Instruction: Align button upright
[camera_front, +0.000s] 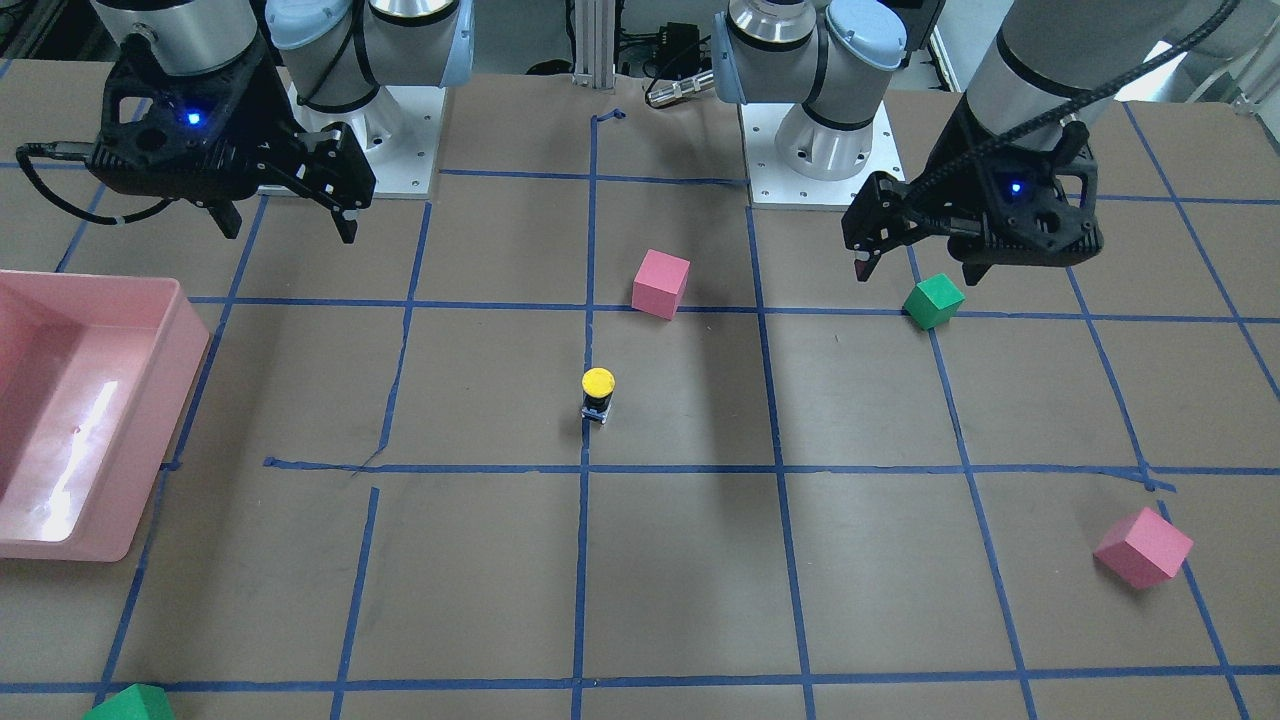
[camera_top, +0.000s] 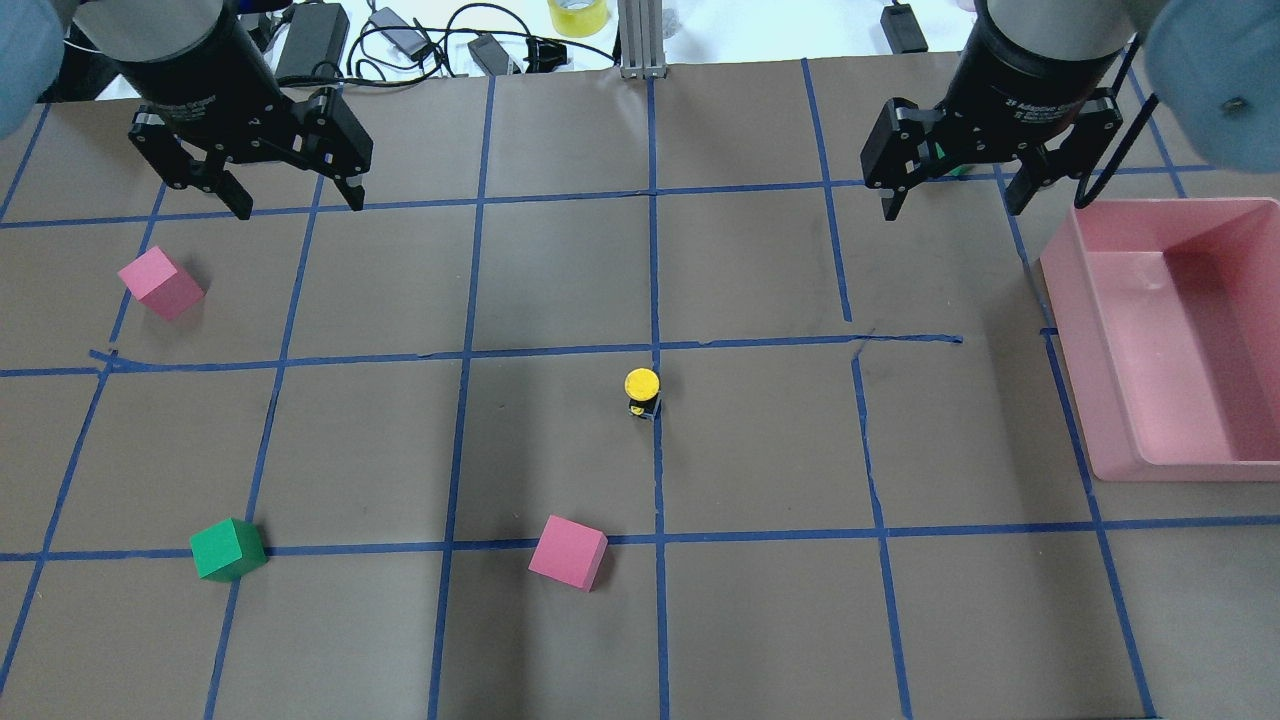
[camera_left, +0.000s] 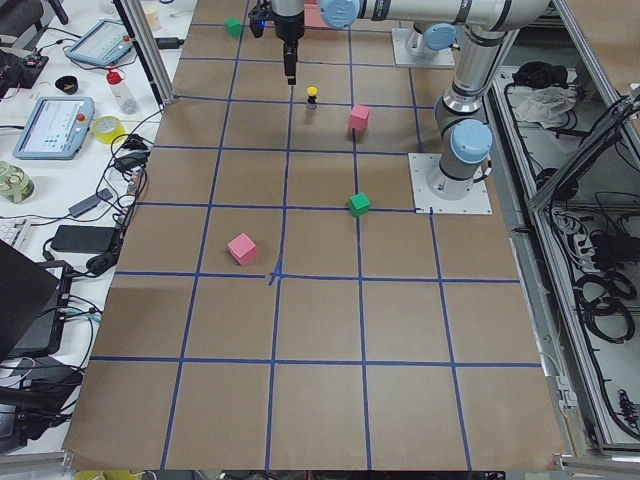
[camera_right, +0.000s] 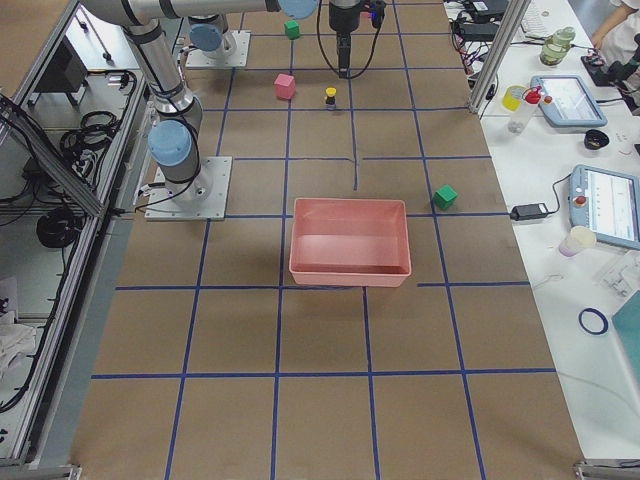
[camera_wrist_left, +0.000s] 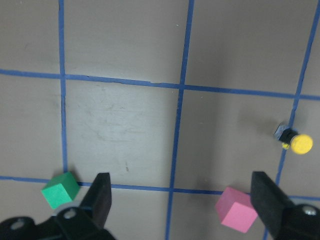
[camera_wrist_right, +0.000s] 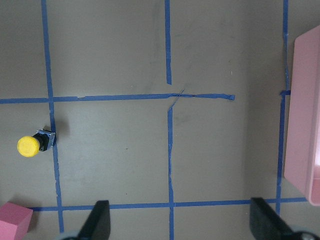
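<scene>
While sizing up the button (camera_top: 642, 392), find it near the middle of the tabletop (camera_top: 760, 620), right on a blue tape line, yellow cap on top and silvery base down, apparently upright already. Probably very light and rigid, hard plastic and metal throughout. Likely to tip or skid at the slightest sideways nudge, given the narrow foot under a wider cap. Best taken across the black cylindrical body just below the cap, from straight above, with a gentle squeeze. Avoid pinching the smooth round cap, apt to slip free. Nearest neighbour: near pink cube (camera_top: 568, 552), 1 grid square toward the robot, apart from the button and no hindrance. Further out on the robot's left, green cube (camera_top: 228, 549) and far pink cube (camera_top: 160, 283), both well apart. At the robot's right edge, pink bin (camera_top: 1085, 350), also well apart. Raised above all this, 2 idle tools: left gripper (camera_top: 298, 205), jaws spread wide and holding nothing; right gripper (camera_top: 953, 208), likewise spread and empty, near the bin's corner. No obstacle seen on a straight descent from either side.
</scene>
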